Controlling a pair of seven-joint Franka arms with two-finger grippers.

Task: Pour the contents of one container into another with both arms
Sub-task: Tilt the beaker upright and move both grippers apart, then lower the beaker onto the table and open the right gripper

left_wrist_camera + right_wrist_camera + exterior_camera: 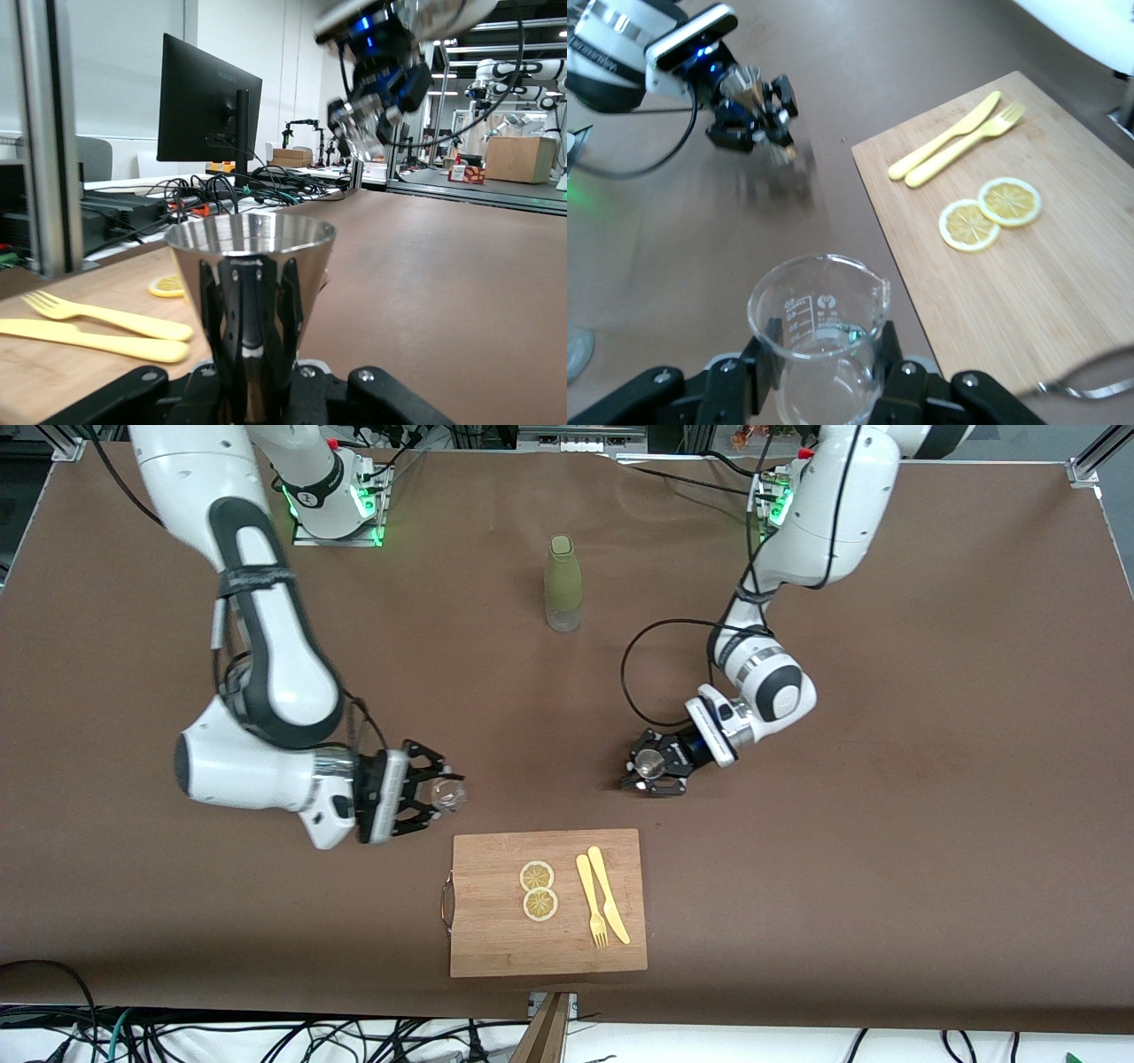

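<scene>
A clear glass beaker point(449, 794) point(819, 323) with printed marks looks empty, and my right gripper point(434, 793) point(824, 363) is shut on it. It hangs in the air over the brown table, just off the cutting board's corner toward the right arm's end. A shiny conical metal cup point(651, 763) point(251, 266) stands upright in my left gripper point(649, 768) point(252, 372), which is shut on it low at the table, farther from the front camera than the board. The left wrist view shows the right gripper point(376, 84) high up.
A wooden cutting board point(496, 934) near the front edge carries two lemon slices point(538, 890), a yellow fork point(592, 903) and a yellow knife point(609, 895). A green bottle point(563, 583) stands upright mid-table near the bases. A black cable point(633, 682) loops beside the left arm.
</scene>
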